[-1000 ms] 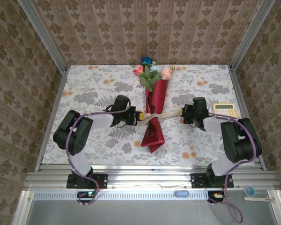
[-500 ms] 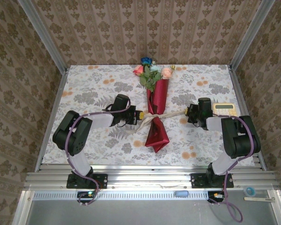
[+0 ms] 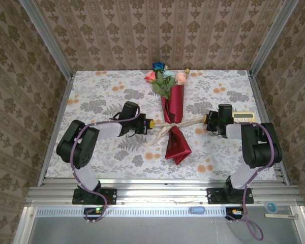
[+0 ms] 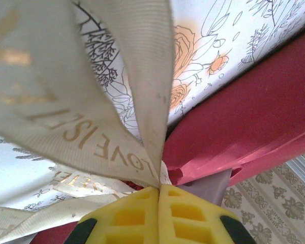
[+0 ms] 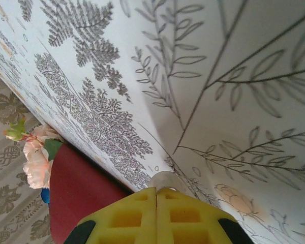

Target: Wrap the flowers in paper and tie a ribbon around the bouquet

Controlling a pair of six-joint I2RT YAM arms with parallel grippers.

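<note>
We keep both arms low and folded, elbows pushed out to the sides and forearms reaching inward, so the wrists point at each other. Our left gripper [image 3: 151, 123] has its yellow pads [image 4: 127, 218] pressed flat together, pinching the ribbon [image 4: 91, 137]. Our right gripper [image 3: 206, 120] is closed too, its pads [image 5: 188, 216] meeting on the ribbon's other end.

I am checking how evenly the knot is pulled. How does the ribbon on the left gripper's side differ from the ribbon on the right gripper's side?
Left of the bouquet, the ribbon lies slack in loose folds; on the right it runs straight and thin. The left gripper sits close beside the bouquet, so its piece is short; the right gripper stands farther out, so its piece is longer. Both grippers are shut on the ribbon.
</note>
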